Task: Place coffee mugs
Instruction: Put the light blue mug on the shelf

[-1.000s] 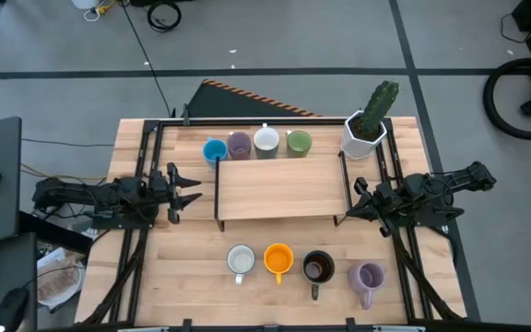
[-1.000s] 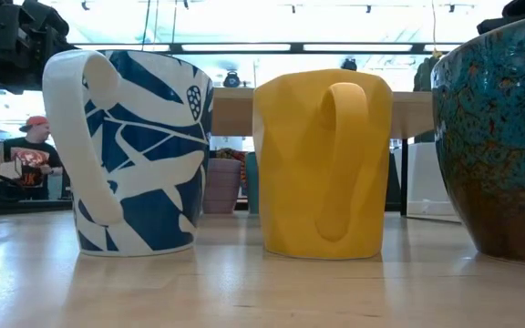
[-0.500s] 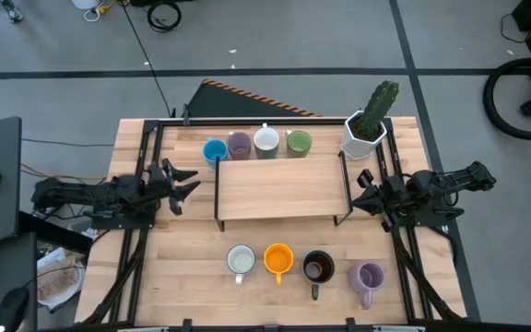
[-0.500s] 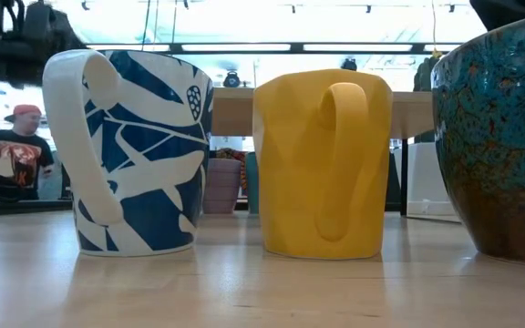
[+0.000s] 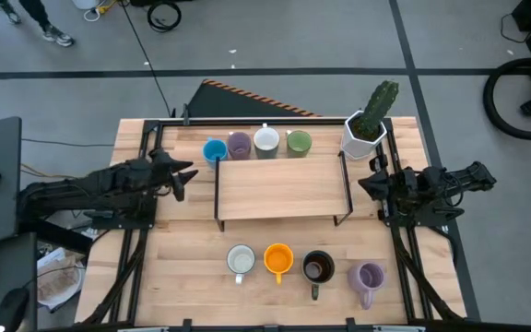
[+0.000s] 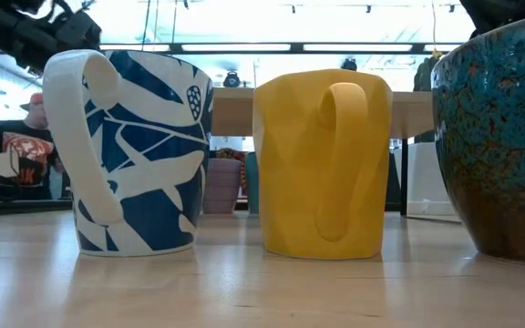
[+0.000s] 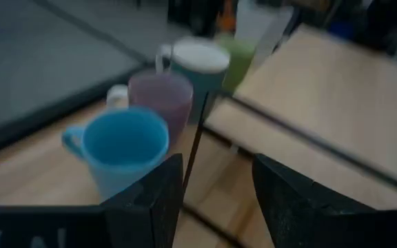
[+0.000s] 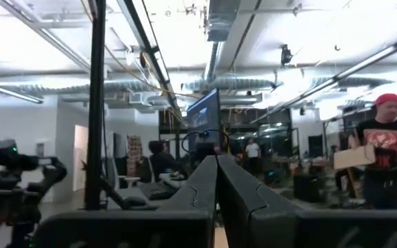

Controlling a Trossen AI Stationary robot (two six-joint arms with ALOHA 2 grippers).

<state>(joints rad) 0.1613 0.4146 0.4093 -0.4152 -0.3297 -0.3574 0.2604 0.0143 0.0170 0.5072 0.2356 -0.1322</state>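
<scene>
Fingers of the left gripper (image 5: 184, 172) stand parted with nothing between them, near the blue mug (image 5: 214, 151) at the left end of the back row, where lavender (image 5: 239, 144), white (image 5: 266, 140) and green (image 5: 299, 142) mugs line up behind the wooden shelf (image 5: 282, 189). Right gripper (image 5: 369, 183) is pressed shut and empty beside the shelf's right leg, close to the cactus pot (image 5: 362, 137). Four more mugs stand along the table's (image 5: 182, 267) front edge: white (image 5: 241, 261), orange (image 5: 278, 259), dark (image 5: 317, 268), lavender (image 5: 368, 278). Bare wood lies between the rows.
</scene>
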